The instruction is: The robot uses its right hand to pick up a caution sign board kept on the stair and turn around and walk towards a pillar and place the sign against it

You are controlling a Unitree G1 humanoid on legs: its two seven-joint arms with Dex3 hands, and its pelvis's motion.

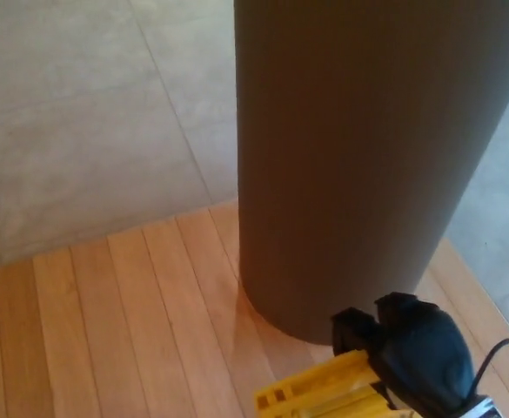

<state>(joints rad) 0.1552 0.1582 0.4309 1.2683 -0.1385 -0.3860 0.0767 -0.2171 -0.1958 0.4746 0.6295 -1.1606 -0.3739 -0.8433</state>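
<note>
Currently, I keep the right hand (pixel 411 361) clamped on the top of the yellow sign (pixel 324 396), carrying it low beside the pillar (pixel 367 157) base, ready for leaning.

The right hand (pixel 411 361) shows at the lower right edge of the head view, its black fingers (pixel 354 329) curled forward and clamped over the top edge of the yellow sign (pixel 324 396). A thin cable trails from its wrist.
</note>
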